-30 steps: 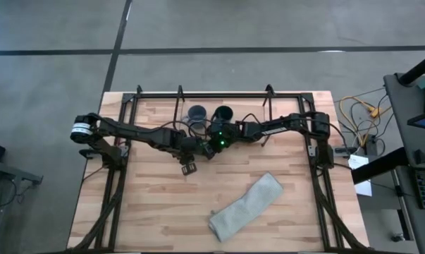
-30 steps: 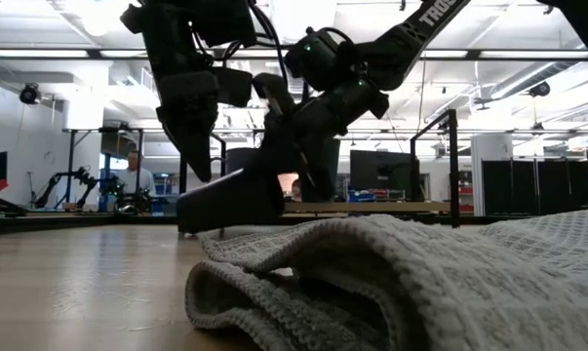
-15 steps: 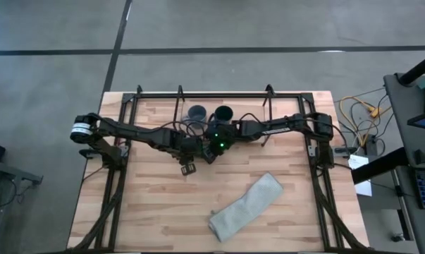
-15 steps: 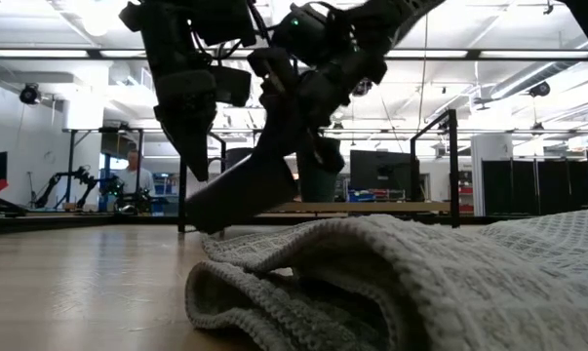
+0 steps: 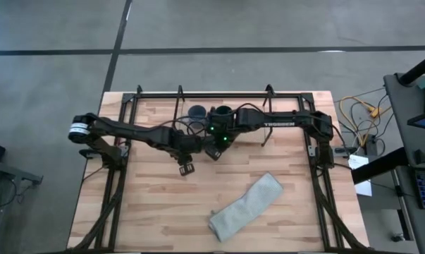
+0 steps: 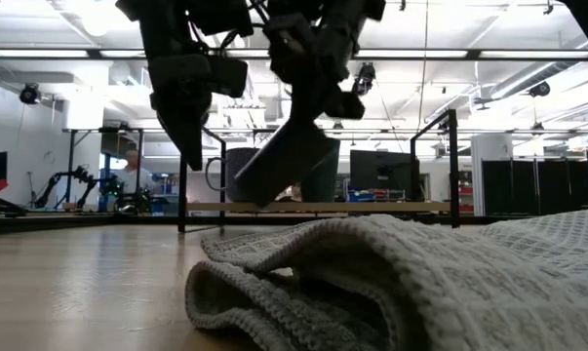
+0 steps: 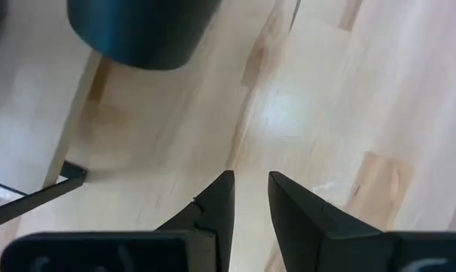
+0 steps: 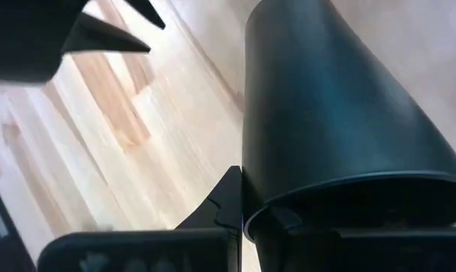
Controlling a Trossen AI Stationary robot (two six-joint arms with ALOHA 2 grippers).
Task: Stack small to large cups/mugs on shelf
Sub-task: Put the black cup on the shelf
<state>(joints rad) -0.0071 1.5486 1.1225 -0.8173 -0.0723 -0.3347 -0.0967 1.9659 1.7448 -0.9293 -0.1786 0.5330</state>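
The black cup [image 6: 286, 164] hangs tilted in my right gripper [image 5: 216, 141], above the table [image 5: 156, 113] just in front of the shelf. It fills the right wrist view [image 8: 333, 113]. The grey-blue mug [image 5: 196, 113] and the dark teal cup [image 5: 223, 113] stand on their bases on the shelf board [image 6: 391, 207]. My left gripper [image 5: 186, 167] is slightly open and empty, pointing down over the table left of the black cup. It also shows in the low view [image 6: 191, 151]. A dark cup's lower part shows in the left wrist view [image 7: 141, 30]; I cannot tell which cup. My right gripper holds the black cup at its rim [image 8: 288, 215]. One finger [image 8: 229, 198] lies on the outside of the wall; the cup hides the other. The fingers slant down from above and from the table's right. The cup is lifted clear and tilted, its base [image 6: 250, 192] lowest.
A grey-green cloth [image 5: 246, 207] lies crumpled on the near right part of the table, and it fills the foreground of the low view [image 6: 391, 283]. Thin black rods [image 6: 454, 166] frame the shelf. A person [image 6: 133, 175] shows far off in the room.
My right gripper has risen and drawn toward the table's far edge with the black cup. The cup lay low with its base at the tabletop; now it hangs tilted and clear, level with the shelf board.
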